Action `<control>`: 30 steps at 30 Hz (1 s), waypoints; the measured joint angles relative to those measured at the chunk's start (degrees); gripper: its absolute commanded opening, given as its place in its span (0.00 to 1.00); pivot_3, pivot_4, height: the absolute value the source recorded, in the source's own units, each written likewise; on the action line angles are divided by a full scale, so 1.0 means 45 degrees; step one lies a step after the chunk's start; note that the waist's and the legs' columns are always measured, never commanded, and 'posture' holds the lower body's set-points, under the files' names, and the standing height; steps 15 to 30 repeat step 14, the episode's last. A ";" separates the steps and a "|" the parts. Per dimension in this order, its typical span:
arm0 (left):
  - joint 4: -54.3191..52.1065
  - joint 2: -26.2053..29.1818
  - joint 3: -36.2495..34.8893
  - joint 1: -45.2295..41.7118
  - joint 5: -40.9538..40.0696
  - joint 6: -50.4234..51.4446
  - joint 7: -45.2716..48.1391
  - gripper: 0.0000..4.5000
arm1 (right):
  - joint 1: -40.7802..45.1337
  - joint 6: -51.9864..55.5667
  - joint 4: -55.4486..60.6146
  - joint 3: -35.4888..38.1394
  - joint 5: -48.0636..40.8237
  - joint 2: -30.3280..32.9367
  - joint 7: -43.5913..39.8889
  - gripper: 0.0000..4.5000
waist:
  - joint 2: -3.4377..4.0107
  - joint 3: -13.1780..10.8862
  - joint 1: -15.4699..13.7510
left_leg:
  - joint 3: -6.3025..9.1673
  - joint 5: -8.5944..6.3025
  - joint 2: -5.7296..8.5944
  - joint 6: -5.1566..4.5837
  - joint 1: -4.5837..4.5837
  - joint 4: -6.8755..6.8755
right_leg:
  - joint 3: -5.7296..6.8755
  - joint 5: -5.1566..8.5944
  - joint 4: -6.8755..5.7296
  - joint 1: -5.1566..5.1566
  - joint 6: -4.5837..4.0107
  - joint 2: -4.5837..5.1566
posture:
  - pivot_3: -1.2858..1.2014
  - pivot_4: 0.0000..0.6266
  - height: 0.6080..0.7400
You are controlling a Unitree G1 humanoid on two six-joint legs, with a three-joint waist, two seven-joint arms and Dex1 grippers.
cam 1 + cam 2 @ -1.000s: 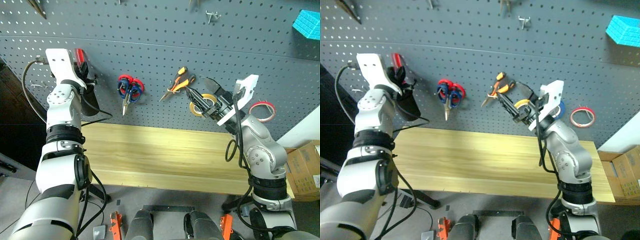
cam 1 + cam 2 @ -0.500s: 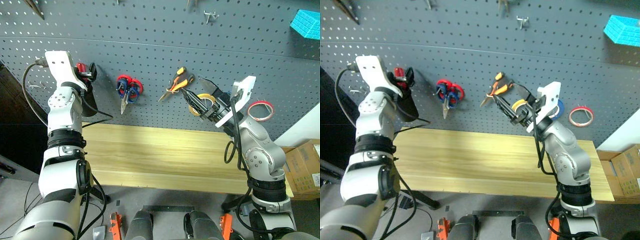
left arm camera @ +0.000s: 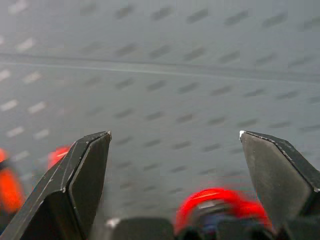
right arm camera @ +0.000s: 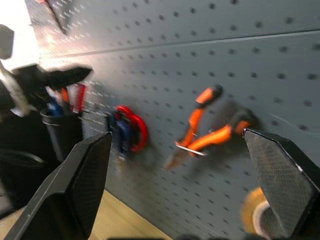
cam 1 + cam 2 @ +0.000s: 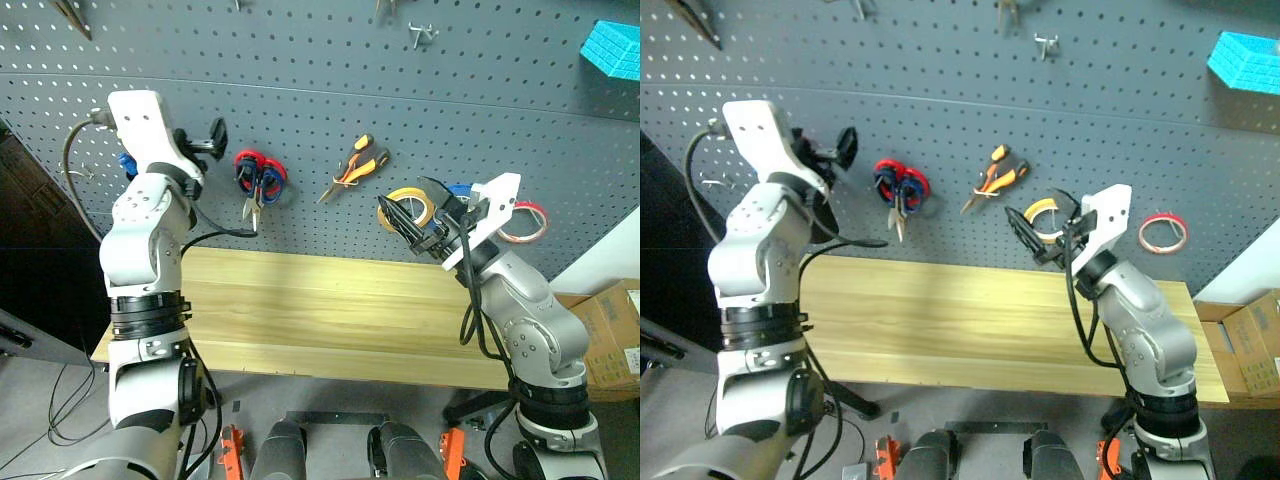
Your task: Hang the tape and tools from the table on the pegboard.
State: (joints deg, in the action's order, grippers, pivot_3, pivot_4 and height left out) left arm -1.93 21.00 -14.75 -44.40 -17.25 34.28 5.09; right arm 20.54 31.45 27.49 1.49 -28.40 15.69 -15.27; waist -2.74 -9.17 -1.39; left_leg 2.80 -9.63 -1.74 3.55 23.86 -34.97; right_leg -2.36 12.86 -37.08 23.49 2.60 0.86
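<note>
- Left eye view, nearest first: table (image 5: 330,310) bare, nothing on it to pick up.
- Above its far edge, right gripper (image 5: 418,213) spread wide, empty, aimed up at the pegboard (image 5: 330,90).
- Left gripper (image 5: 208,140) also wide and empty, close to the board, just left of the scissors (image 5: 256,180).
- On the board, left to right: scissors with blades down, pliers (image 5: 352,166) slanting nose down-left, yellow roll (image 5: 408,207) behind the right gripper, red tape (image 5: 525,221) hanging at far right.
- Cup (image 4: 64,131) of handles sits left of the scissors in the right wrist view; screwdriver likely there, cannot confirm.
- Judgement: hanging looks done; the task's things lie beyond both hands on the board, so the next move is pulling straight back without snagging. Left hand sits nearest the scissors.
</note>
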 measured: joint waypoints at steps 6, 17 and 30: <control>-0.1931 -0.1497 0.0724 0.0884 -0.0494 0.1546 -0.0351 0.98 | -0.1002 0.0339 0.0563 -0.0261 0.2266 0.0091 0.1958 1.00 | 0.0019 0.0073 0.0027 | -0.0016 0.0000 0.0004 0.0000 -0.0004 -0.0004 | -0.0016 0.0000 0.0010 -0.0002 0.0001 0.0000 | 0.55 0.12 1.00; -0.2970 -0.3134 0.2068 0.4536 -0.0480 0.2194 -0.0728 0.98 | -0.2635 0.0468 0.0771 -0.0761 0.4475 -0.0160 0.3243 1.00 | 0.0101 0.0218 0.0185 | -0.0028 -0.0001 0.0005 -0.0002 -0.0014 -0.0021 | -0.0040 0.0025 -0.0001 0.0003 -0.0052 -0.0010 | 0.53 0.12 1.00; -0.2970 -0.3134 0.2068 0.4536 -0.0480 0.2194 -0.0728 0.98 | -0.2635 0.0468 0.0771 -0.0761 0.4475 -0.0160 0.3243 1.00 | 0.0101 0.0218 0.0185 | -0.0028 -0.0001 0.0005 -0.0002 -0.0014 -0.0021 | -0.0040 0.0025 -0.0001 0.0003 -0.0052 -0.0010 | 0.53 0.12 1.00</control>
